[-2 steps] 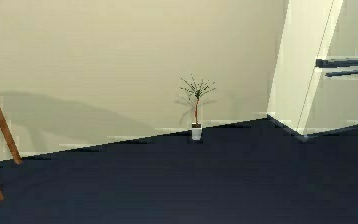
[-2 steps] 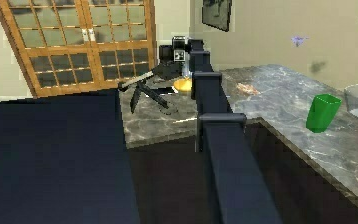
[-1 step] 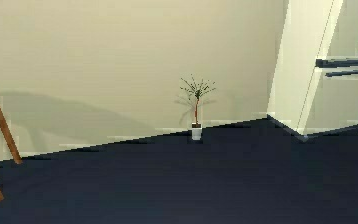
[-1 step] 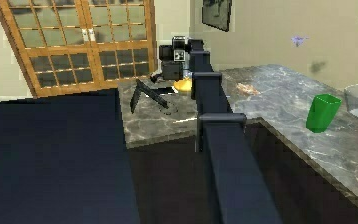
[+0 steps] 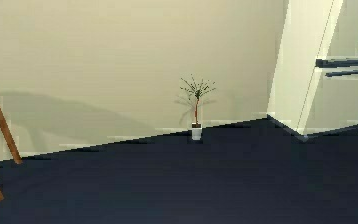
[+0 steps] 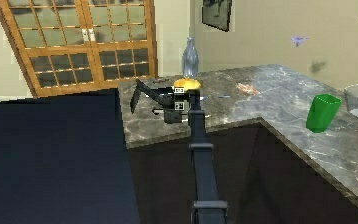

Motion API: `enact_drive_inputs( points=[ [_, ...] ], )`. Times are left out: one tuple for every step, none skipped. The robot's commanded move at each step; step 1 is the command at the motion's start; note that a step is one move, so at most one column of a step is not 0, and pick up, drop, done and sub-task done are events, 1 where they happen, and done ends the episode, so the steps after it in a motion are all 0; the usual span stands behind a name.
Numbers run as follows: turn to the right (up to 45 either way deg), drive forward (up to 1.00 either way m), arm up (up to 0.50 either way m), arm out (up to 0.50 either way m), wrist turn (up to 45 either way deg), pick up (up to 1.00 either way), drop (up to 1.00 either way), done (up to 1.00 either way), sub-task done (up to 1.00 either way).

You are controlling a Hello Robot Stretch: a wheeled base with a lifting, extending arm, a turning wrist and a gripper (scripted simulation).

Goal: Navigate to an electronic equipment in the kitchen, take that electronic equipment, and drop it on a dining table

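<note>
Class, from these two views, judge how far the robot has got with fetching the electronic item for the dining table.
Done, apparently: the robot stands at the marble counter, arm reaching over it. In hand: the gripper sits near a small yellow object; whether it holds anything cannot be told. Left: securing the item, then carrying and dropping it on a dining table.

We see a small yellow-orange blob (image 6: 185, 83) on the dark marbled counter (image 6: 277, 100), near its left end and close to a glass bottle. It sits low with a rounded top, partly hidden behind the arm's white marker squares (image 6: 178, 91). We can't tell from its shape what device it is, or whether the jaws touch it or hold anything.
</note>
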Motion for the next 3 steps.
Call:
enact_drive_inputs(
  points=[
    [0.0, 0.0, 0.0, 0.0, 0.0, 1.0, 0.0, 0.0, 0.0],
    [0.0, 0.0, 0.1, 0.0, 0.0, 0.0, 0.0, 0.0, 0.0],
    [0.0, 0.0, 0.06, 0.0, 0.0, 0.0, 0.0, 0.0, 0.0]
  ],
)
